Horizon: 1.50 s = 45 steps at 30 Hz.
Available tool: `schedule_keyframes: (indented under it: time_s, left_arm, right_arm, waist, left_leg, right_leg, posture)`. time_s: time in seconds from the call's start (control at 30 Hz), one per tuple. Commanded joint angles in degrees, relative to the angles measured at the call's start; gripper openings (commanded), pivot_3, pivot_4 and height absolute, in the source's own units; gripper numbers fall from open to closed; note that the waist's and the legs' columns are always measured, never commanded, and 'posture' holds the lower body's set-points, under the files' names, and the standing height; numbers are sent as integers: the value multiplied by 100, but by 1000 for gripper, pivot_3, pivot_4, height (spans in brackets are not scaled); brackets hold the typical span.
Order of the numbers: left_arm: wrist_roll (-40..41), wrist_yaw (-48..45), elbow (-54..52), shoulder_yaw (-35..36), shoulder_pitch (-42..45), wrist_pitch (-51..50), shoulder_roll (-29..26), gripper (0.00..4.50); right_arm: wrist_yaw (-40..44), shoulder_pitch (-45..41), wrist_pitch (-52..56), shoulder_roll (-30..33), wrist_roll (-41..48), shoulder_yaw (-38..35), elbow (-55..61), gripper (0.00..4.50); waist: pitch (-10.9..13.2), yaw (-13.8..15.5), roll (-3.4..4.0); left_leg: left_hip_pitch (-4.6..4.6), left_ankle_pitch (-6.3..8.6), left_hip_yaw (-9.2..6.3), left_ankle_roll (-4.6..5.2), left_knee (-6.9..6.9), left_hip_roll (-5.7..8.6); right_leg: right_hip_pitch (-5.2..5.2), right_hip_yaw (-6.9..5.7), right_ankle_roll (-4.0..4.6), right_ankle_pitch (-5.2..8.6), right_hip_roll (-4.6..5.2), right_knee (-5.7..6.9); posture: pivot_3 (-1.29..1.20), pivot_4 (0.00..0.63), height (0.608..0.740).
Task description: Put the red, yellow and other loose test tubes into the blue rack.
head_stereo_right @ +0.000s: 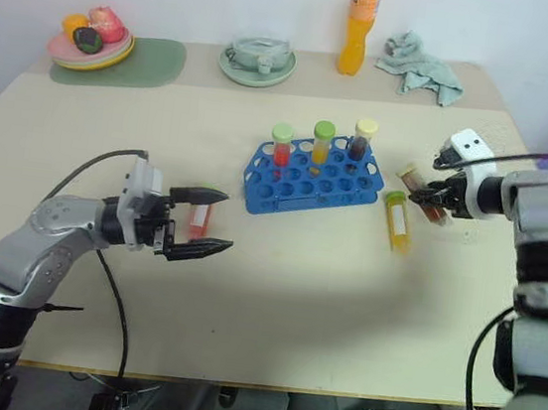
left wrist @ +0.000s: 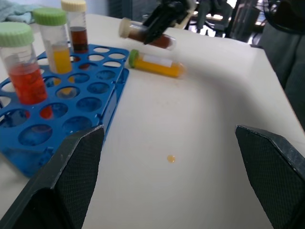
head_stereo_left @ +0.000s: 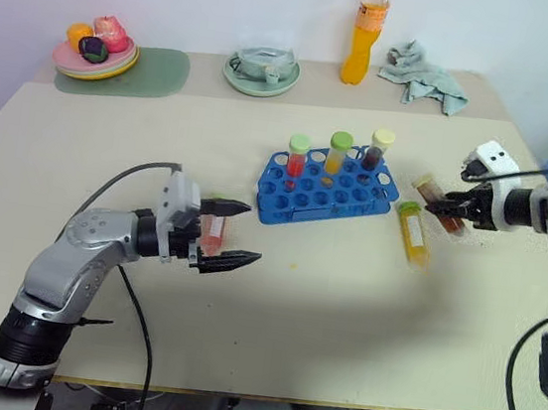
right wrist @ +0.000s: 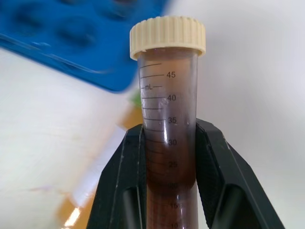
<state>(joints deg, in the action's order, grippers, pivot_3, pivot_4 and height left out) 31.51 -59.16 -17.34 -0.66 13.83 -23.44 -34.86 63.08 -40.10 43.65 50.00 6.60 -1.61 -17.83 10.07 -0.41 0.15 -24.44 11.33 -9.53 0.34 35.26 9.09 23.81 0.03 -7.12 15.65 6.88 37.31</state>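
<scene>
Just right of the blue rack, the brown tube is clamped in the shut right claw above the tabletop, to be uprighted before being lowered, cap uppermost, into an empty hole; the left claw is held wide open and empty.

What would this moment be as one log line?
right gripper: shut on brown tube | left gripper: open | yellow tube: on table

Blue rack holds red, orange and dark-brown tubes — green, green and cream caps; a yellow, green-capped tube lies to its right.
</scene>
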Motion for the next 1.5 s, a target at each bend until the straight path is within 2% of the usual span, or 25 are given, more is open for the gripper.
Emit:
schedule_keyframes:
  time_s: [0.03,0.17,0.33,0.43,0.63,0.93,1.5]
  left_arm:
    - [-56,46,-113,157,18,225,-37,4500]
    - [-61,7,-15,201,38,260,-118,4500]
    - [-124,-95,108,133,97,342,-191,4500]
    - [-108,-93,131,120,144,334,-169,4500]
    - [-109,-87,112,147,106,332,-190,4500]
    - [-85,40,-75,242,-97,302,-216,4500]
    - [-95,43,-64,291,-138,327,-242,4500]
  right_arm:
    - [-969,427,-403,-726,637,-1134,1234,756]
    - [-1836,930,-1999,-2065,1069,-1812,1701,756]
    - [-2530,1092,-3334,-3124,1057,-1681,1166,756]
    - [-2770,1007,-3954,-3400,940,-1557,680,756]
    - [-2922,726,-4763,-3535,947,-1439,-323,756]
    - [-2892,549,-5344,-3551,949,-1326,-1315,756]
    - [-2844,1009,-5285,-3679,1184,-1142,-1060,756]
  waist:
    - [0,-44,-1]
    - [-1,-35,1]
    - [-2,-23,1]
    - [-2,-27,1]
    - [-2,-51,2]
    - [-2,-56,2]
    - [-4,-51,2]
  left_leg:
    - [2,-1,1,-2,1,-2]
    - [17,-4,6,-6,-1,-11]
    - [20,-9,4,-11,-1,-6]
    - [27,-22,3,-34,-2,-6]
    - [38,-22,4,-33,-11,-6]
    - [68,-8,4,-10,-16,-6]
    - [95,-6,5,-9,-25,-7]
  right_leg:
    - [-1,2,2,-2,-1,-1]
    - [-8,11,6,-5,-10,5]
    - [-12,11,5,-7,-11,6]
    - [-16,11,6,-7,-11,6]
    - [-20,13,6,-7,-13,7]
    - [-44,18,7,-7,-15,8]
    - [-58,29,9,-6,-19,7]
  posture:
    - [0,150,740]
    - [0,150,740]
    - [0,150,740]
    - [0,150,740]
    - [0,150,740]
    - [0,150,740]
    - [0,150,740]
